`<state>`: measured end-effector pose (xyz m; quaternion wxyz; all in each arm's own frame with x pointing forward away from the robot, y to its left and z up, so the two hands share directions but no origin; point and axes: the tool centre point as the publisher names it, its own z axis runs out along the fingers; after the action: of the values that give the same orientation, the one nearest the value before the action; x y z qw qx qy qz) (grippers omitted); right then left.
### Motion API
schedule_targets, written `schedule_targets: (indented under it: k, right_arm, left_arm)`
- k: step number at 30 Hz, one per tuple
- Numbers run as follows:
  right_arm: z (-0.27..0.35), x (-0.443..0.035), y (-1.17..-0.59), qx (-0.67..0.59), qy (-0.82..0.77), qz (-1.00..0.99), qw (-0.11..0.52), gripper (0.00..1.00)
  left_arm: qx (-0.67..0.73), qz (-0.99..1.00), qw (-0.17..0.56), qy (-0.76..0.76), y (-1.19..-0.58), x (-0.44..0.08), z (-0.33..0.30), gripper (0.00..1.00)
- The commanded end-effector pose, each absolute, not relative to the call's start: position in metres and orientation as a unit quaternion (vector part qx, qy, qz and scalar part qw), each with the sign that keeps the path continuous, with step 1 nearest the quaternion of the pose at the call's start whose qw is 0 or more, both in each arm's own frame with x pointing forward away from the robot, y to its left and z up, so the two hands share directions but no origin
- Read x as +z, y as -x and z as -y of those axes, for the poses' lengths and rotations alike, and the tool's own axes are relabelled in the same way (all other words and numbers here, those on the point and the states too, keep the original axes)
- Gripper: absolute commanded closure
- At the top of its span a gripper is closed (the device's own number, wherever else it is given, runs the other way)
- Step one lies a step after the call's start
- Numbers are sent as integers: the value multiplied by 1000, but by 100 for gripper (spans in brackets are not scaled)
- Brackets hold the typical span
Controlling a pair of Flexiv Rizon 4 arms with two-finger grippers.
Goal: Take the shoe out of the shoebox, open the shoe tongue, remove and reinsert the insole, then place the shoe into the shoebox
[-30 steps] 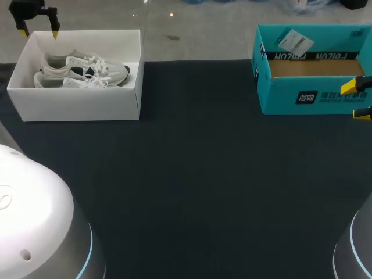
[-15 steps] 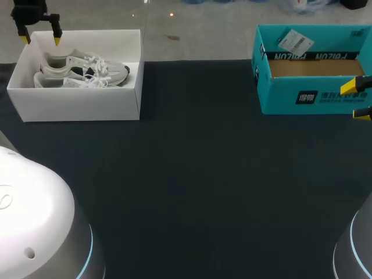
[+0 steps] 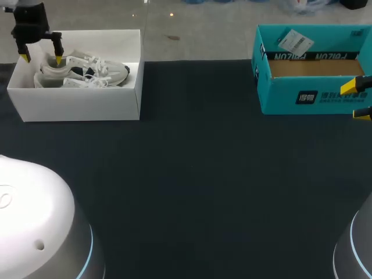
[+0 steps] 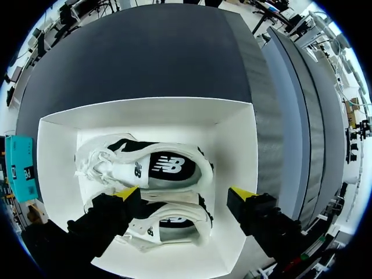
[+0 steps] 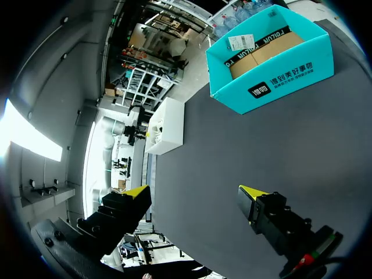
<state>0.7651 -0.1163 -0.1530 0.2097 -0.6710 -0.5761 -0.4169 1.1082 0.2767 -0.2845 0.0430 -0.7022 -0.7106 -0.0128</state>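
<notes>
**SHOES, ONE PAIR – in white shoebox, left gripper above**

Shoes (image 3: 85, 71): two, white and grey with dark side panels, lying side by side in the open white shoebox (image 3: 75, 106) at the table's (image 3: 197, 174) far left. Their heels are at the box's outer end.

Hidden or cut off: in the head view the box's front wall covers the near shoe's lower part. The left arm runs off the top edge. Of the right gripper (image 3: 356, 101) only the yellow tips show, at the right edge. In the left wrist view one finger covers part of the near shoe (image 4: 168, 224).

Fingers: the left gripper (image 4: 185, 195) is spread wide and holds nothing. One tip is over the heel end of the pair, the other past the heels by the box's end wall. Whether either touches cannot be told. The right gripper (image 5: 195, 192) is also spread wide and holds nothing, beside the teal box (image 3: 314, 96).

Change: the left gripper has come down from the box's far outer corner to over the heels. The right gripper, the shoes and both boxes are unmoved.
</notes>
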Motion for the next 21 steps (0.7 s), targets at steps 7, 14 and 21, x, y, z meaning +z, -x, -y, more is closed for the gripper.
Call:
schedule_targets:
  k: [7, 14, 21]
  right_arm:
    - [115, -153, -765, -416, 672, 576, 209, 0]
    - [115, -153, -765, -416, 672, 576, 209, 0]
    - [115, -153, -765, -416, 672, 576, 209, 0]
  left_arm:
    - [-35, 717, 14, 696, -1088, -288, -286, 27]
    - [-31, 722, 22, 690, -1093, -293, -305, 44]
    - [-30, 715, 28, 697, -1100, -301, -311, 60]
